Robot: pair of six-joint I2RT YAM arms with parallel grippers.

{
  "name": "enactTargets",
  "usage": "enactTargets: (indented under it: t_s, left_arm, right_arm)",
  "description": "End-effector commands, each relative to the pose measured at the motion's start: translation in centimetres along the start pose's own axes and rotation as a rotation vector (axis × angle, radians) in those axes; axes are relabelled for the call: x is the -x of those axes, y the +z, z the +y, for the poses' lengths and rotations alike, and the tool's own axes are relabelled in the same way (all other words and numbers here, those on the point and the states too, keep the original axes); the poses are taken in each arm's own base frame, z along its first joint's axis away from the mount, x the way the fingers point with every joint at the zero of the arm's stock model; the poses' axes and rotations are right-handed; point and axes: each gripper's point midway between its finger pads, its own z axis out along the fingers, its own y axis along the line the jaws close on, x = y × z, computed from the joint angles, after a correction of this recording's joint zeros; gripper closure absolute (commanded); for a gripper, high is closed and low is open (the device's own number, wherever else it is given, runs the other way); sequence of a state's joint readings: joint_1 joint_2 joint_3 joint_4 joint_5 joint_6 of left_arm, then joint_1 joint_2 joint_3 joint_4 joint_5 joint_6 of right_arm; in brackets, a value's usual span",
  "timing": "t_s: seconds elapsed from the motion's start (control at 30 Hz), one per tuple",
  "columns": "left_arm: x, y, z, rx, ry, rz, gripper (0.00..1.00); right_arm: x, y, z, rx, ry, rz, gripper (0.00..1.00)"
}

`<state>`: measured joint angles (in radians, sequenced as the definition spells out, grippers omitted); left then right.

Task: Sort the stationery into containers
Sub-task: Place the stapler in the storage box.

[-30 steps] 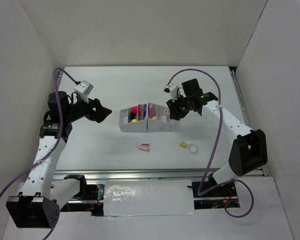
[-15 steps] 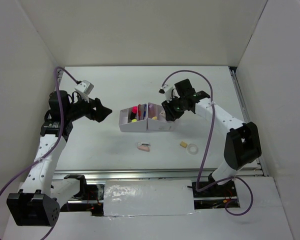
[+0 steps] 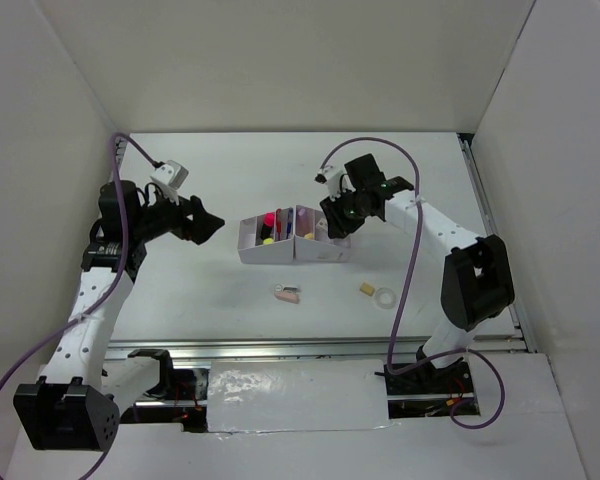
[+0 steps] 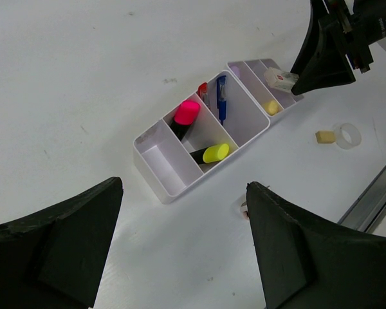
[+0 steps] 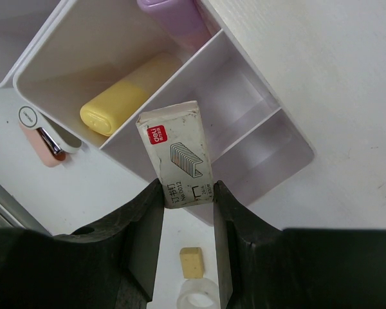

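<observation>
While right gripper (image 5: 186, 196) is clamping staple box (image 5: 179, 151) between narrowly parted fingers, holding it above organiser's (image 3: 280, 254) right unit, left gripper (image 4: 183, 187) is hovering left of organiser, jaws spread wide, gripping nothing. Pink stapler (image 3: 287, 294), tan eraser (image 3: 367, 288), tape ring (image 3: 386, 298) are lying in front of organiser.
</observation>
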<state>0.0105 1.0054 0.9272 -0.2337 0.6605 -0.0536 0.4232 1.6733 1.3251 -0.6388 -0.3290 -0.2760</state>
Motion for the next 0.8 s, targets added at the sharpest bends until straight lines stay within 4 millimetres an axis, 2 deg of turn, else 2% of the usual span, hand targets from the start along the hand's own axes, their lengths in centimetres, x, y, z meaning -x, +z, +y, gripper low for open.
enactTargets:
  t_s: [0.0,0.23,0.4,0.5,0.53,0.63,0.77]
  left_arm:
    - [1.9,0.2,-1.3,-0.052,0.057,-0.039,0.10]
    - [1.6,0.3,-1.4,-0.057,0.059,-0.032,0.10]
    - [1.7,0.4,-1.5,-0.063,0.061,-0.033,0.10]
    - [1.7,0.4,-1.6,-0.065,0.061,-0.033,0.09]
    - [1.8,0.3,-1.6,-0.065,0.062,-0.035,0.09]
    - [1.7,0.4,-1.7,-0.071,0.061,-0.030,0.09]
    - [1.9,0.4,-1.7,-0.072,0.064,-0.035,0.09]
  right_arm:
    - [2.0,-0.5,0.4,0.002,-0.011,-0.042,0.82]
    - [2.0,-0.2,0.8,0.012,-0.007,-0.028,0.75]
    - [2.0,-0.3,0.8,0.010,-0.007,-0.030,0.74]
    - [2.2,-0.4,1.0,0.013,-0.004,-0.032,0.68]
    - [2.4,-0.4,1.0,0.013,-0.005,-0.036,0.62]
    - [2.4,-0.5,1.0,0.014,0.001,-0.037,0.52]
    - [2.8,-1.1,1.8,0.031,-0.002,-0.056,0.46]
